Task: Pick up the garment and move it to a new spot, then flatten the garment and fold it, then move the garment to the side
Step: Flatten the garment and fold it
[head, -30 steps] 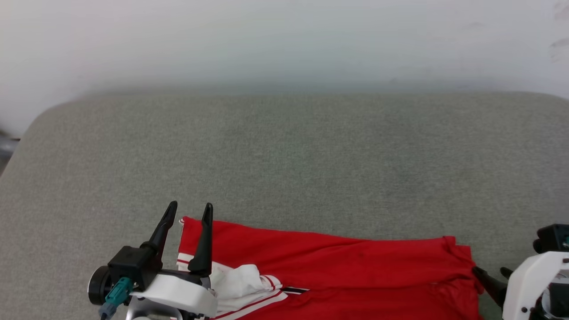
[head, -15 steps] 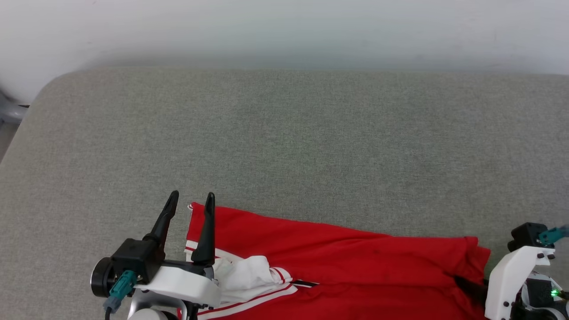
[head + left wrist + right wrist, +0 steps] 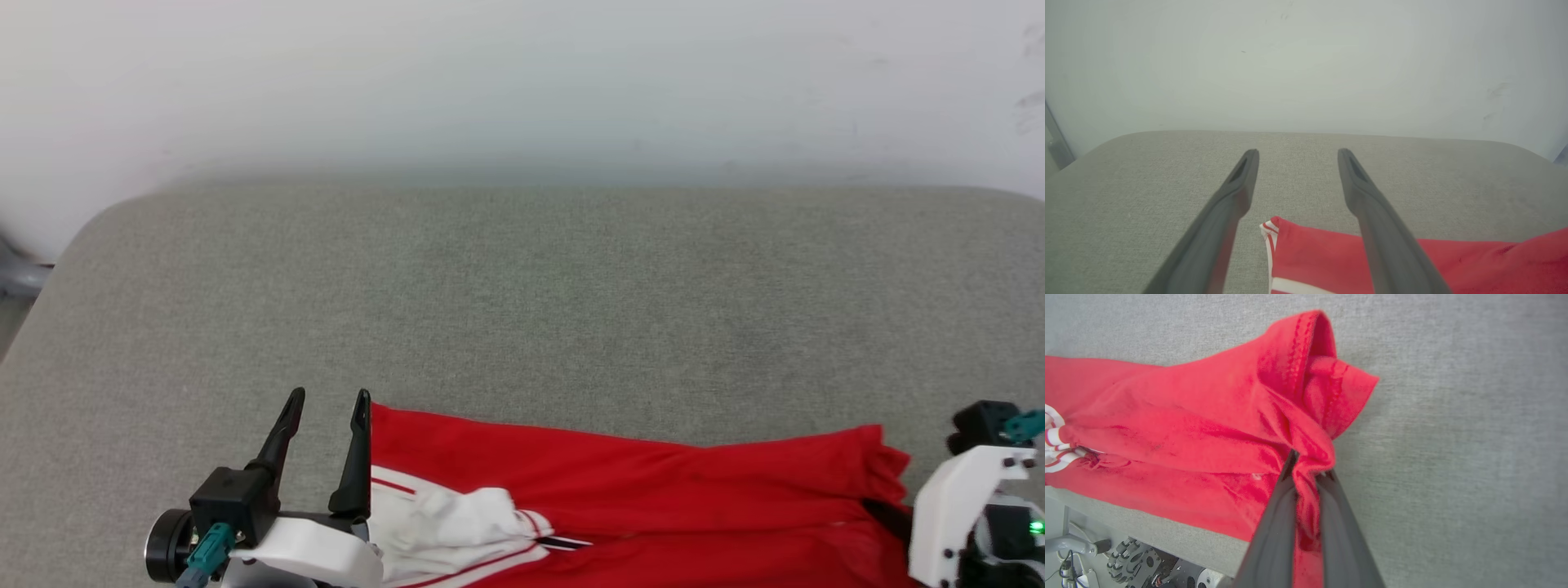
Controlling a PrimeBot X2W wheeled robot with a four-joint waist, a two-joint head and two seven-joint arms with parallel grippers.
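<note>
The garment (image 3: 637, 482) is a red shirt with a bunched white, red-striped sleeve (image 3: 457, 523). It lies stretched along the near edge of the grey surface. My left gripper (image 3: 325, 398) stands open at the shirt's left corner, with the right finger over the red edge. In the left wrist view the open left gripper (image 3: 1298, 152) hovers above that corner of the garment (image 3: 1314, 257), holding nothing. My right gripper (image 3: 1308, 467) is shut on a gathered fold at the right end of the garment (image 3: 1188, 428). In the head view its white wrist (image 3: 955, 506) sits beside the puckered red hem.
A grey fabric-covered surface (image 3: 522, 310) with rounded far corners stretches back to a white wall (image 3: 522, 82). Its near edge runs just below the shirt, above my wheeled base (image 3: 1126, 559). A grey metal part (image 3: 12, 278) shows at the far left.
My right gripper has moved onto the shirt's right end and closed on the cloth, puckering the hem. The left gripper stays open at the left corner. The head camera has shifted.
</note>
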